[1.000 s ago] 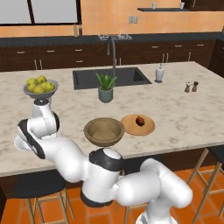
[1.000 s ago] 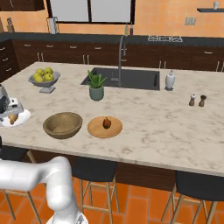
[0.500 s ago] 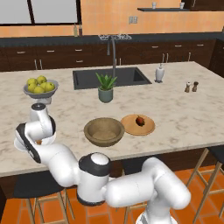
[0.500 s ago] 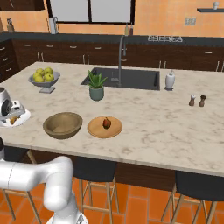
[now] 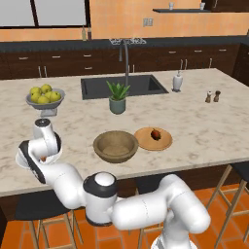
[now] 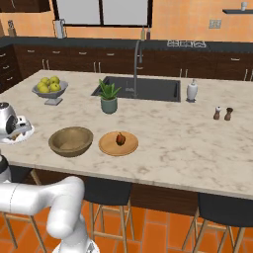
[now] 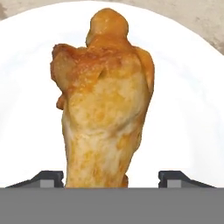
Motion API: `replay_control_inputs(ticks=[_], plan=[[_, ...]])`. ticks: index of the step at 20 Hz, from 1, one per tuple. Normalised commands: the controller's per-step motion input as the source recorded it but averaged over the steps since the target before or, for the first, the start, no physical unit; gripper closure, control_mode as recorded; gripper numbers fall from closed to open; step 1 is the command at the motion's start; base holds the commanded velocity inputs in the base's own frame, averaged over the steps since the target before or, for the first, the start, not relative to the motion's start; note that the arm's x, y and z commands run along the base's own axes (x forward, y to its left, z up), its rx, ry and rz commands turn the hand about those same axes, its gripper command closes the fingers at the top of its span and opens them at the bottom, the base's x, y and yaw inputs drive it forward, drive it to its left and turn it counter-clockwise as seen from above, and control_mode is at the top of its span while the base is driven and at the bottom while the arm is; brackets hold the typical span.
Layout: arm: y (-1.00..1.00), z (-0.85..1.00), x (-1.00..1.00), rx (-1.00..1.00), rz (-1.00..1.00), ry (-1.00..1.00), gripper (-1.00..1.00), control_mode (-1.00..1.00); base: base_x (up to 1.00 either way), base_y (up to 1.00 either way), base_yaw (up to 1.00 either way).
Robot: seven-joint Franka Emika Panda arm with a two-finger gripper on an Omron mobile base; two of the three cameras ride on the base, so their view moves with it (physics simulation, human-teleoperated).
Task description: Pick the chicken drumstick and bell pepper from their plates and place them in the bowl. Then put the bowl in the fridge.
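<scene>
The golden-brown chicken drumstick (image 7: 105, 100) lies on the glossy white plate (image 7: 188, 109) at the counter's near left corner. My gripper (image 7: 111, 178) is down over it, open, one finger on each side; the left fingertip (image 7: 49, 177) is almost at the meat and the right one stands apart. From the base, the gripper (image 5: 44, 154) hangs low over the white plate (image 5: 22, 159). The dark red bell pepper (image 5: 155, 134) sits on the tan wooden plate (image 5: 165, 142), just right of the brown wooden bowl (image 5: 115, 146). The fridge is out of view.
A grey footed bowl of yellow-green fruit (image 5: 44, 97) stands behind the white plate. A potted plant (image 5: 117, 98), the sink (image 5: 124, 85) with its tap, a soap bottle (image 5: 177, 81) and two shakers (image 5: 212, 96) sit further back. Stools stand below the counter's front edge.
The hand has come down onto the white plate, and its jaws have narrowed a little around the drumstick. Bowl, pepper and plates have not moved.
</scene>
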Motion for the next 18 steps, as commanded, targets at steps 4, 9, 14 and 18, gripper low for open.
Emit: replay_control_inputs(ticks=[4, 9, 14, 18], plan=[[0.0, -0.06, 0.0, -0.02, 0.0, -0.03, 1.0, -1.0, 0.0, 0.0, 0.0], [-0.07, 0.02, -0.08, 0.0, 0.0, -0.01, 1.0, -1.0, 0.0, 0.0, 0.0], [-0.78, 0.31, -0.88, 0.05, -0.07, -0.18, 1.0, -1.0, 0.0, 0.0, 0.0], [-1.0, 0.64, -0.83, 0.13, -0.12, -0.19, 1.0, -1.0, 0.0, 0.0, 0.0]])
